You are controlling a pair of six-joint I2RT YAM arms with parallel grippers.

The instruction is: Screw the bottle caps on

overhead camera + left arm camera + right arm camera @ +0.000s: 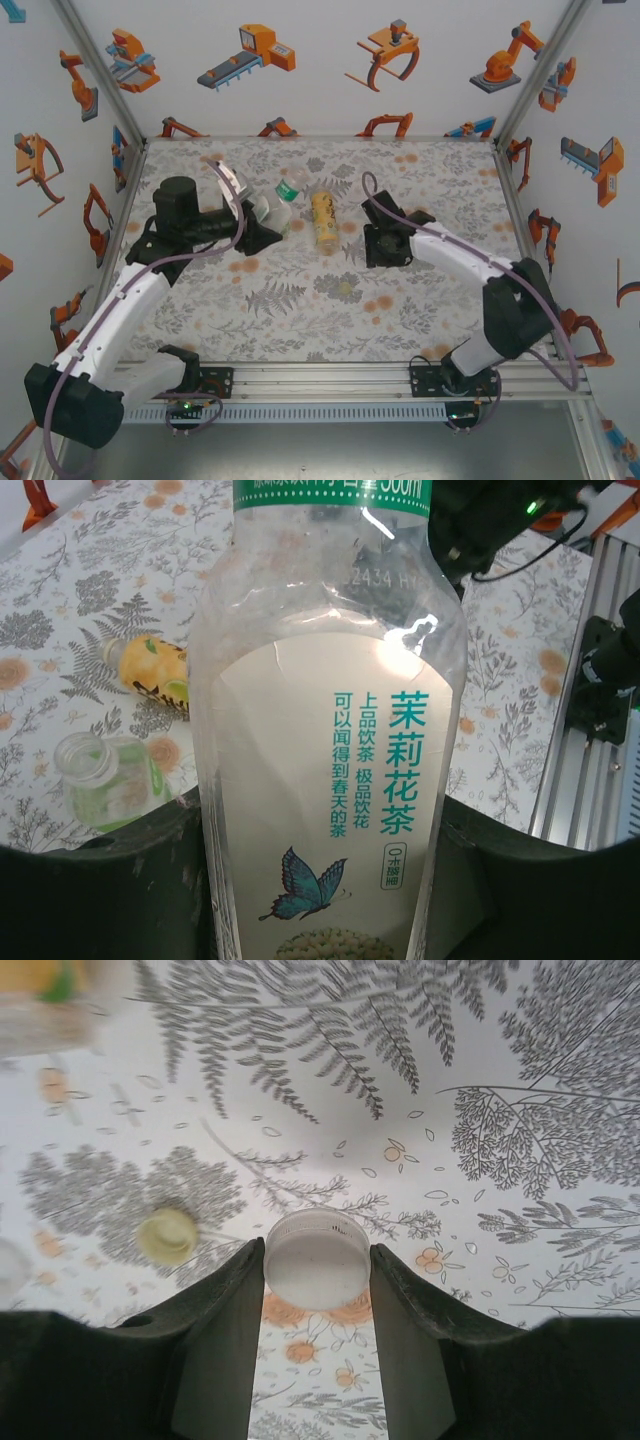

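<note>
Viewing from the top external camera: my left gripper [262,228] is clenched on the clear bottle [283,200], which lies over the middle-left of the table [300,320]. The yellow bottle [322,222] lies on its side just beside it. My right gripper [385,245] hangs low over the floral print to the right of both, apart from them.

Left wrist view: my two dark fingers [120,880] flank the white-and-green label and press the clear bottle's body between them. Its mouth lies beyond the top edge, so I cannot tell how it points. The green-tinted bottle [105,780] sits on the print to the left, uncapped, its open mouth toward the camera.

Right wrist view: my fingers touch the white cap [318,1265] on both sides of its ribbed rim, a pinch across its width. It is already off the print. A yellowish cap [168,1235] lies near, to the left.

Step in hand, as I judge it: securing this cap for a bottle mouth. Done well, I keep the pinch centred and the cap level, seat it square on the threads before turning, and let the left grip resist the twist; a tilted start risks cross-threading.
</note>
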